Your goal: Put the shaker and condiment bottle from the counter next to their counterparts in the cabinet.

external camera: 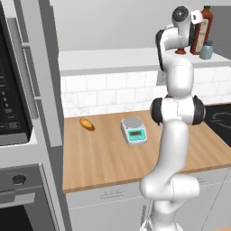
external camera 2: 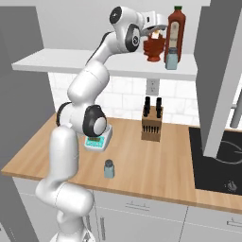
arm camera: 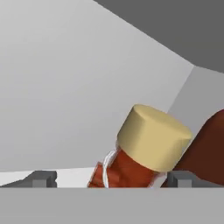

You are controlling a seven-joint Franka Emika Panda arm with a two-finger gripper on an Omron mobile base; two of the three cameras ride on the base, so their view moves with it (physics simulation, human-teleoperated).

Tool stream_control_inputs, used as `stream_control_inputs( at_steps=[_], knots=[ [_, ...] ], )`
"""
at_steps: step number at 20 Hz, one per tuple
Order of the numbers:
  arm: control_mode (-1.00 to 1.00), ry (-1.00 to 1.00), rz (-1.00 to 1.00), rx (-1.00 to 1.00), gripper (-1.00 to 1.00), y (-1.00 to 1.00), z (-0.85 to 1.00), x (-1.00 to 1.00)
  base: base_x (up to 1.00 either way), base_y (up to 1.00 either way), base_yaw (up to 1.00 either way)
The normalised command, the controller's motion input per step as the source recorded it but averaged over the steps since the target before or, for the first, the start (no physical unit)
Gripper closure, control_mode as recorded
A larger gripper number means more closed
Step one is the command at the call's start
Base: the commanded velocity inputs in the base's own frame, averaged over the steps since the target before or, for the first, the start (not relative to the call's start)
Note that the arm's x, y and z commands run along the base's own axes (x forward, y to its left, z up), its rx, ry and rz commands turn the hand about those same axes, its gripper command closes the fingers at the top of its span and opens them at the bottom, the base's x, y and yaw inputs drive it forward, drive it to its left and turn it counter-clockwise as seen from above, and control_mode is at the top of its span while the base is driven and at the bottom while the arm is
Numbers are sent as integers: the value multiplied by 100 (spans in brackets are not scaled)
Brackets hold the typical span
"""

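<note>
Ribbed condiment bottle (arm camera: 131, 168), lower centre, standing free between wide-open gripper (arm camera: 111, 178) on cabinet (external camera 2: 94, 66); likely light, rigid, tippy, best taken around its body.

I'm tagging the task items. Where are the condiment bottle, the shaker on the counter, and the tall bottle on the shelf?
condiment bottle (arm camera: 154, 136): hand view, on its tan stopper.
shaker (external camera 2: 109, 168): right base view, on its pale body.
tall bottle (external camera 2: 176, 29): right base view, on its red-brown body.
</note>
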Motion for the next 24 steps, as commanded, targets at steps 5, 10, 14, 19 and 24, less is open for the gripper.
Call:
stream_control_inputs(
  at_steps=[5,10,14,19,24],
  knots=[
    [-100,6,0,-7,-100,0,-12,-35,0,0,0],
    [-100,4,0,-7,-100,1,-12,-37,0,0,0],
    [-100,2,0,-4,-100,11,-16,-39,0,0,0],
    [-100,0,0,0,-100,19,-11,-32,0,0,0],
    [-100,0,0,-4,-100,17,-7,-34,0,0,0]
  ],
)
